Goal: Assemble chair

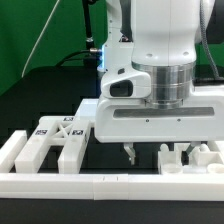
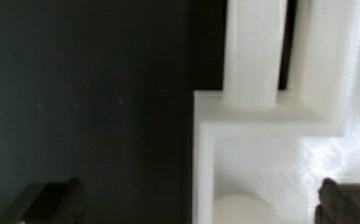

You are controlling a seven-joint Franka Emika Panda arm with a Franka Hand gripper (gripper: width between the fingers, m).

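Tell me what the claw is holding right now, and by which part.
Nothing is held. The claw stands open, its fingers spread wide over a white chair piece, one finger clear of it above the dark table.

Not a word, number or brand name can be read anywhere in this moment. The only signs on show are the small black-and-white square tags (image 1: 42,131). They sit on the upper face of the white chair piece (image 1: 60,150), which lies by the edge of the table (image 1: 35,98) nearest the exterior camera, on the exterior view's left. Their patterns are too small and blurred to make out. The wrist view offers nothing legible either.
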